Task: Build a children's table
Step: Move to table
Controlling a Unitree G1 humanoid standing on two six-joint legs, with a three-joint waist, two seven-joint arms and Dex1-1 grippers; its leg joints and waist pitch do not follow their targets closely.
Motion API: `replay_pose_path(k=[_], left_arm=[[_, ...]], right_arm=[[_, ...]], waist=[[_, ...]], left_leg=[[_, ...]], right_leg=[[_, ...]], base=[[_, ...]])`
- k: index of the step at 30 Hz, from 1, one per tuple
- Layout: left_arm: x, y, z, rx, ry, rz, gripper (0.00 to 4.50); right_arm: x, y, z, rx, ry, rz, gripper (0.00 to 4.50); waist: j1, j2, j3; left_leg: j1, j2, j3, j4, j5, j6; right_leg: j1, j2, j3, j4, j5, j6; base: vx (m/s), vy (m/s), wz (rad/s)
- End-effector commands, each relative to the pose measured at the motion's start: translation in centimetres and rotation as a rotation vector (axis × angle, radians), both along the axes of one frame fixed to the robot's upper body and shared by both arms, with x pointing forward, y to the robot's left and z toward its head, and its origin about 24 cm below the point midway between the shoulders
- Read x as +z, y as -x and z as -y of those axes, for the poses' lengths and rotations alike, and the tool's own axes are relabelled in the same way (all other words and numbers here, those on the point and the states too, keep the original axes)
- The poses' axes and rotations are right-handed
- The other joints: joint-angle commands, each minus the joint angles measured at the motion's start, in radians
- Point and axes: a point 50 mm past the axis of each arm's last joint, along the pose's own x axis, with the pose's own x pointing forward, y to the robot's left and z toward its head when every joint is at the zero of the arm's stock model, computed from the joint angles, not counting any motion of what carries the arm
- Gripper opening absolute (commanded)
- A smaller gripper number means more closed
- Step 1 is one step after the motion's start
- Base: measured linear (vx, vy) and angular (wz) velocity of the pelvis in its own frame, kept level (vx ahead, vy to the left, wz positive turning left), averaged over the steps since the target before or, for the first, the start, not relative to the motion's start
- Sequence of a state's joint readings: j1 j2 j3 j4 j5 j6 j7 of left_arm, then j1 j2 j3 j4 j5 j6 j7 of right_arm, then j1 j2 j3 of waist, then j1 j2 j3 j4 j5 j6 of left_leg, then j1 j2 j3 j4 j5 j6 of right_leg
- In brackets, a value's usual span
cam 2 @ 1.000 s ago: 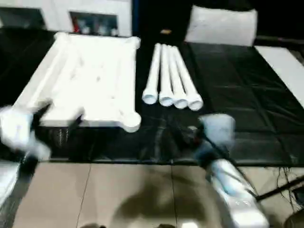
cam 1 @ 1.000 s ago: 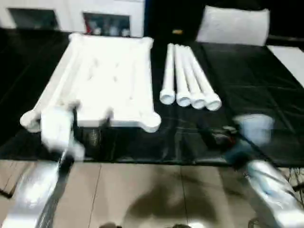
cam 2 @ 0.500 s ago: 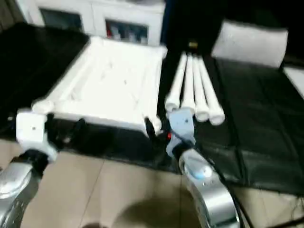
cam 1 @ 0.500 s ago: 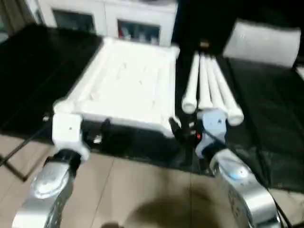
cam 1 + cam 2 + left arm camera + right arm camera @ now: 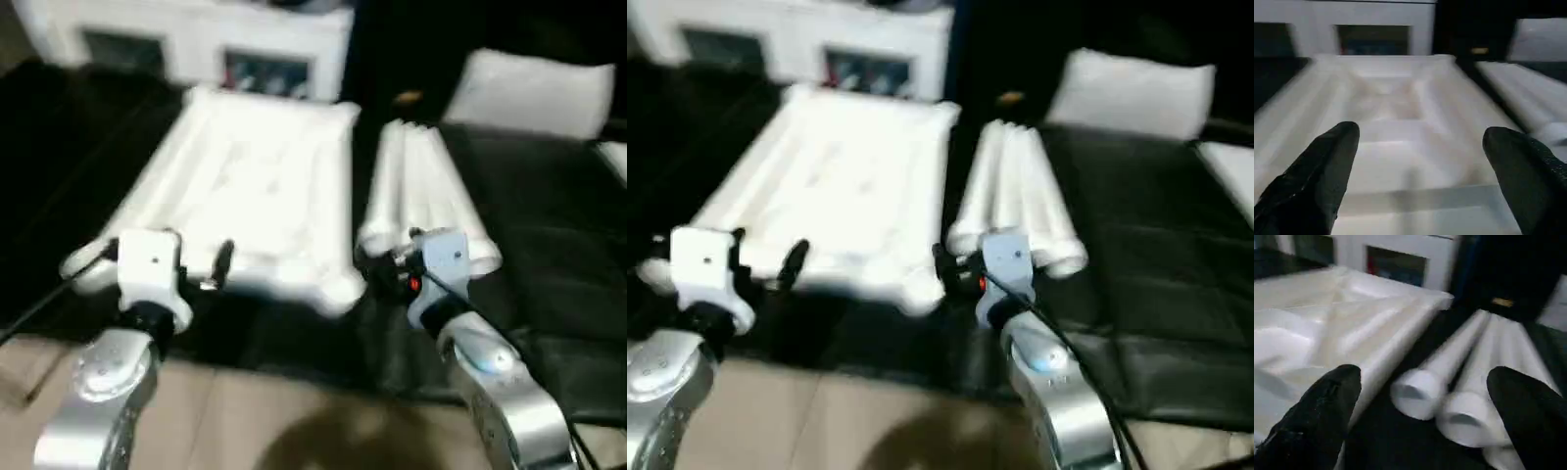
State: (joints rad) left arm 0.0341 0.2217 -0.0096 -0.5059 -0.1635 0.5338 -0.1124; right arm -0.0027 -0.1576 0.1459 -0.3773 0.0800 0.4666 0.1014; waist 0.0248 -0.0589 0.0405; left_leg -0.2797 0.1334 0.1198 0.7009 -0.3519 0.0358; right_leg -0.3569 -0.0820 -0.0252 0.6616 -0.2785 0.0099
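The white cabinet (image 5: 196, 44) at the far edge has dark open compartments; one holds small red and blue items (image 5: 260, 76), too blurred to identify.

On the black-covered work surface (image 5: 549, 196), the table top (image 5: 245, 186) lies upside down, its ribbed underside facing up and round sockets at its corners. Just to its right, the four legs (image 5: 423, 196) lie side by side, touching one another, their open round ends toward the robot. A white cushion-like object (image 5: 534, 90) rests beyond them at the far right.

The left gripper (image 5: 167, 266) sits at the near edge of the table top, its two black fingers (image 5: 1317, 171) spread wide apart with nothing between them; the left wrist view looks across the ribbed underside through the gap. The right gripper (image 5: 387, 264) hovers by the near ends of the legs, between the table top's near right corner and the legs. Its fingers (image 5: 1322, 406) are also spread wide, holding nothing, and whether they touch anything cannot be told.
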Motion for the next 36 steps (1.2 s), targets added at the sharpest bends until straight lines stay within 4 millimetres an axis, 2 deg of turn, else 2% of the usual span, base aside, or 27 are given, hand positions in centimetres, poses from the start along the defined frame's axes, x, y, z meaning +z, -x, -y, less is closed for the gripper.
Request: replay_pose_path(k=[1, 3, 5, 6, 7, 8, 9, 10, 12, 13, 14, 15, 16, 18, 19, 20, 21, 22, 24, 25, 26, 27, 28, 29, 31, 33, 36], left_arm=[[0.1, -0.1, -0.4, 0.008, -0.008, 0.006, 4.46], [0.1, -0.4, -0.2, 0.003, 0.005, 0.009, 4.46], [0.1, -0.7, 0.1, -0.001, 0.016, 0.014, 4.46], [0.0, -0.8, 0.1, -0.003, 0.017, 0.014, 4.46], [0.0, -0.9, 0.2, -0.005, 0.017, 0.014, 4.46], [0.0, -0.9, 0.3, -0.006, 0.016, 0.014, 4.46], [0.0, -1.0, 0.4, -0.01, 0.023, 0.015, 4.46], [-0.1, -1.1, 0.5, -0.015, 0.03, 0.015, 4.46], [-0.1, -1.1, 0.6, -0.016, 0.03, 0.016, 4.46], [-0.1, -1.1, 0.6, -0.018, 0.029, 0.016, 4.46], [-0.1, -1.2, 0.8, -0.025, 0.03, 0.02, 4.46], [-0.2, -1.2, 0.9, -0.029, 0.028, 0.02, 4.46], [-0.2, -1.2, 0.9, -0.034, 0.021, 0.017, 4.46], [-0.3, -1.2, 1.2, -0.067, 0.021, 0.019, 4.46], [-0.2, -1.2, 1.2, -0.071, 0.016, 0.025, 4.46], [-0.3, -1.2, 1.2, -0.071, 0.019, 0.019, 4.46], [-0.3, -1.2, 1.2, -0.071, 0.019, 0.019, 4.46], [-0.4, -1.2, 1.2, -0.079, 0.016, 0.013, 4.46], [-0.3, -1.2, 1.3, -0.082, -0.008, 0.022, 4.46], [-0.4, -1.2, 1.2, -0.073, -0.021, 0.01, 4.46], [-0.5, -1.2, 1.2, -0.071, -0.053, 0.018, 4.46], [-0.6, -1.1, 1.2, -0.066, -0.056, 0.009, 4.46], [-0.7, -1.0, 1.1, -0.058, -0.053, 0.005, 4.46], [-0.8, -0.9, 0.8, -0.04, -0.035, -0.001, 4.46], [-0.8, -0.7, 0.6, -0.019, 0.007, -0.011, 4.46], [-0.8, -0.7, 0.5, -0.024, 0.015, -0.019, 4.46], [-0.7, -0.5, 0.7, -0.078, 0.01, -0.025, 4.46]], right_arm=[[0.5, -0.1, -0.2, -0.004, -0.017, 0.027, 4.5], [0.6, -0.1, 0.0, -0.013, -0.009, 0.032, 4.5], [0.7, -0.2, 0.2, -0.02, -0.005, 0.039, 4.5], [0.8, -0.1, 0.2, -0.021, -0.004, 0.042, 4.5], [0.8, -0.1, 0.2, -0.024, -0.002, 0.044, 4.5], [0.8, -0.1, 0.3, -0.027, 0.0, 0.045, 4.5], [0.8, -0.2, 0.3, -0.033, 0.005, 0.047, 4.5], [0.7, -0.2, 0.4, -0.044, 0.009, 0.047, 4.5], [0.7, -0.3, 0.4, -0.049, 0.01, 0.045, 4.5], [0.7, -0.2, 0.4, -0.05, 0.011, 0.045, 4.5], [0.6, -0.2, 0.3, -0.048, 0.016, 0.042, 4.5], [0.6, -0.2, 0.2, -0.046, 0.016, 0.04, 4.5], [0.6, -0.2, 0.2, -0.045, 0.01, 0.036, 4.5], [0.5, -0.1, 0.1, -0.045, 0.005, 0.022, 4.5], [0.4, -0.1, 0.1, -0.046, 0.006, 0.011, 4.5], [0.2, 0.0, 0.2, -0.053, 0.004, -0.001, 4.5], [0.2, 0.0, 0.2, -0.053, 0.004, -0.001, 4.5], [0.1, 0.0, 0.3, -0.063, 0.008, -0.01, 4.5], [0.0, 0.0, 0.3, -0.06, 0.013, -0.015, 4.5], [0.0, 0.1, 0.2, -0.059, 0.013, -0.015, 4.5], [0.0, 0.1, 0.2, -0.06, 0.011, -0.016, 4.5], [0.0, 0.1, 0.2, -0.06, 0.007, -0.017, 4.5], [0.0, 0.1, 0.1, -0.055, -0.004, -0.016, 4.5], [0.0, 0.2, -0.1, -0.046, -0.015, -0.018, 4.5], [0.1, 0.1, -0.3, -0.035, -0.016, -0.02, 4.5], [0.2, 0.1, -0.4, -0.022, -0.008, -0.014, 4.5], [0.5, 0.0, -0.5, 0.019, -0.014, -0.002, 4.5]], waist=[[0.04, -0.012, -0.042], [0.036, 0.0, -0.017], [0.009, 0.08, 0.007], [-0.007, 0.101, 0.009], [-0.031, 0.103, -0.027], [-0.049, 0.111, -0.04], [-0.049, 0.111, -0.04], [-0.072, 0.104, -0.045], [-0.077, 0.064, -0.036], [-0.058, 0.019, -0.043], [-0.02, 0.008, -0.044], [-0.02, 0.008, -0.044], [0.002, 0.022, -0.055], [0.0, 0.05, -0.048], [-0.001, 0.099, -0.056], [-0.021, 0.09, -0.055], [-0.008, 0.119, -0.082], [0.02, 0.082, -0.092], [0.063, 0.041, -0.091], [0.095, 0.028, -0.086], [0.096, 0.033, -0.077], [0.087, 0.028, -0.065], [0.063, 0.079, -0.063], [0.024, 0.096, -0.067], [-0.001, 0.117, -0.051], [-0.018, 0.113, -0.043], [-0.011, 0.066, -0.03]], left_leg=[[-0.137, 0.005, -0.03, 0.043, 0.077, 0.013], [-0.126, 0.02, -0.026, 0.021, 0.123, -0.015], [-0.072, 0.066, -0.017, -0.156, -0.045, -0.042], [-0.057, 0.083, -0.045, -0.186, -0.234, -0.064], [0.034, 0.133, -0.108, -0.212, -0.432, -0.059], [0.061, 0.148, -0.152, -0.228, -0.403, 0.024], [0.061, 0.148, -0.152, -0.228, -0.403, 0.024], [0.072, 0.141, -0.154, -0.205, -0.218, 0.213], [0.039, 0.117, -0.103, -0.198, -0.138, 0.279], [-0.044, 0.029, -0.019, -0.152, -0.169, 0.201], [-0.125, -0.012, -0.011, -0.012, -0.051, 0.132], [-0.125, -0.012, -0.011, -0.012, -0.051, 0.132], [-0.174, 0.013, -0.039, 0.012, 0.143, 0.04], [-0.154, 0.028, -0.032, -0.097, 0.337, 0.032], [-0.101, 0.066, -0.054, -0.146, 0.402, 0.057], [-0.089, 0.088, -0.069, -0.127, 0.476, 0.108], [-0.017, 0.14, -0.045, -0.09, 0.522, 0.058], [-0.037, 0.108, 0.002, -0.079, 0.653, -0.028], [-0.112, 0.036, 0.053, -0.055, 0.361, -0.06], [-0.156, 0.043, 0.015, 0.005, 0.086, -0.059], [-0.163, 0.049, -0.021, 0.012, -0.01, -0.093], [-0.177, 0.049, -0.045, -0.065, 0.053, -0.059], [-0.111, 0.069, -0.044, -0.126, 0.121, -0.076], [-0.058, 0.114, -0.09, -0.148, 0.154, -0.126], [-0.057, 0.149, -0.114, -0.195, 0.022, -0.243], [-0.066, 0.16, -0.114, -0.215, -0.164, -0.228], [-0.091, 0.057, -0.032, -0.168, -0.326, -0.19]], right_leg=[[0.165, -0.165, 0.147, -0.158, -0.35, -0.275], [0.126, -0.153, 0.103, -0.18, -0.332, -0.323], [0.099, -0.028, -0.035, -0.177, -0.48, -0.22], [0.08, 0.012, -0.046, -0.136, -0.455, -0.173], [0.036, 0.026, -0.033, -0.058, -0.293, -0.143], [0.017, 0.022, -0.033, -0.006, -0.129, -0.08], [0.017, 0.022, -0.033, -0.006, -0.129, -0.08], [-0.027, 0.009, -0.036, 0.031, -0.025, 0.005], [-0.03, -0.018, -0.016, -0.008, 0.04, -0.007], [0.053, -0.06, 0.046, -0.116, 0.015, -0.04], [0.157, -0.176, 0.148, -0.182, -0.23, -0.114], [0.157, -0.176, 0.148, -0.182, -0.23, -0.114], [0.169, -0.161, 0.126, -0.157, -0.171, -0.208], [0.124, -0.062, 0.033, -0.107, 0.161, -0.252], [0.084, -0.009, -0.015, -0.068, 0.239, -0.184], [0.058, 0.007, -0.014, -0.043, 0.293, -0.149], [-0.001, -0.008, 0.029, -0.032, 0.27, -0.111], [0.005, -0.029, 0.078, -0.022, 0.441, -0.051], [0.054, -0.025, 0.169, -0.031, 0.722, 0.028], [0.058, -0.105, 0.263, -0.069, 0.793, 0.054], [0.058, -0.102, 0.29, -0.08, 0.663, 0.041], [0.076, -0.076, 0.193, -0.046, 0.661, -0.001], [0.011, 0.037, 0.097, -0.008, 0.531, -0.046], [-0.019, 0.034, 0.052, 0.01, 0.268, -0.07], [-0.015, 0.029, 0.01, 0.007, 0.061, -0.067], [-0.006, 0.012, -0.003, -0.008, 0.002, -0.026], [0.009, -0.063, 0.04, -0.125, -0.235, -0.044]], base=[[0.126, -0.059, -0.17], [0.099, -0.02, -0.11], [0.095, 0.046, 0.02], [0.092, 0.083, 0.04], [0.138, 0.097, 0.09], [0.171, 0.039, 0.09], [0.171, 0.039, 0.09], [0.139, 0.022, -0.03], [0.129, -0.002, -0.01], [0.103, -0.048, 0.06], [0.115, -0.064, -0.01], [0.115, -0.064, -0.01], [0.136, -0.034, -0.1], [0.132, -0.019, -0.08], [0.144, 0.008, -0.1], [0.129, 0.046, -0.05], [0.129, 0.046, -0.05], [0.09, 0.057, -0.28], [0.058, 0.063, -0.59], [-0.001, 0.081, -0.5], [-0.047, 0.124, -0.58], [-0.047, 0.124, -0.58], [-0.027, 0.148, -0.45], [-0.038, 0.157, -0.16], [-0.062, 0.148, -0.09], [-0.099, 0.078, 0.06], [-0.118, -0.013, 0.0]])
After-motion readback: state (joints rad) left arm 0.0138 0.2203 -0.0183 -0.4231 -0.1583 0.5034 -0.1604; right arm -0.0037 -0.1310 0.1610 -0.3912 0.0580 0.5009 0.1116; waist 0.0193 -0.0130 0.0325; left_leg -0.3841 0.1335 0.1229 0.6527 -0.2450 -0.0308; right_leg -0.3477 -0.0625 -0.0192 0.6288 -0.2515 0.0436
